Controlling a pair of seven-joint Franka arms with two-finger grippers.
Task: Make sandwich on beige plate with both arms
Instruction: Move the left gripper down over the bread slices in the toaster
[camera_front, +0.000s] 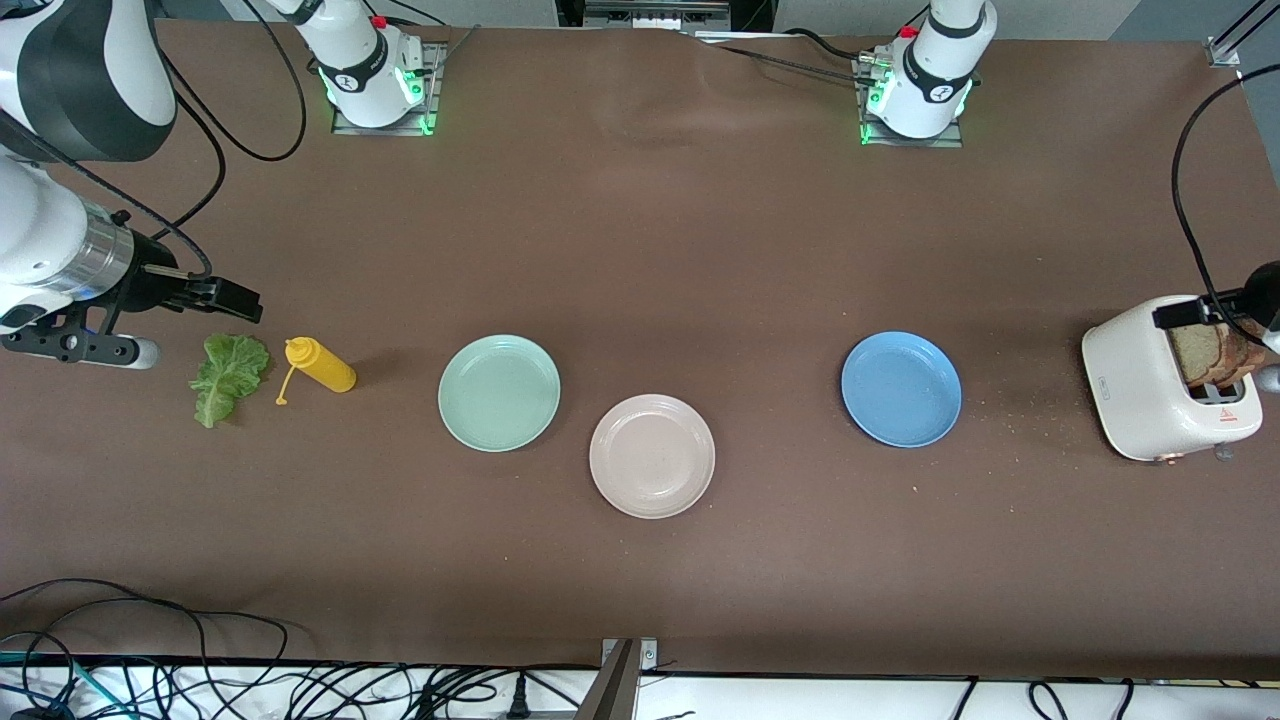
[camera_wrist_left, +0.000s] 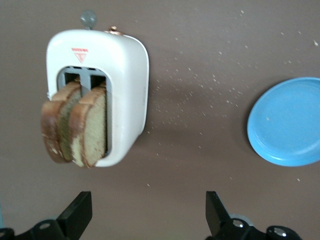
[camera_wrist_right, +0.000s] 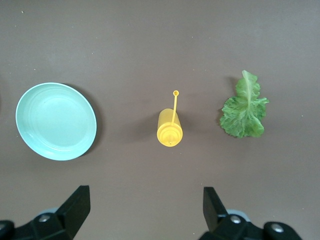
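Note:
The beige plate lies empty near the table's middle, nearer to the front camera than the other plates. Two brown bread slices stand in a white toaster at the left arm's end; they also show in the left wrist view. A green lettuce leaf lies at the right arm's end and shows in the right wrist view. My left gripper hangs over the toaster, open and empty. My right gripper hangs over the table beside the lettuce, open and empty.
A yellow squeeze bottle lies beside the lettuce. A mint-green plate and a blue plate sit either side of the beige plate. Crumbs lie between the toaster and the blue plate. Cables run along the table's near edge.

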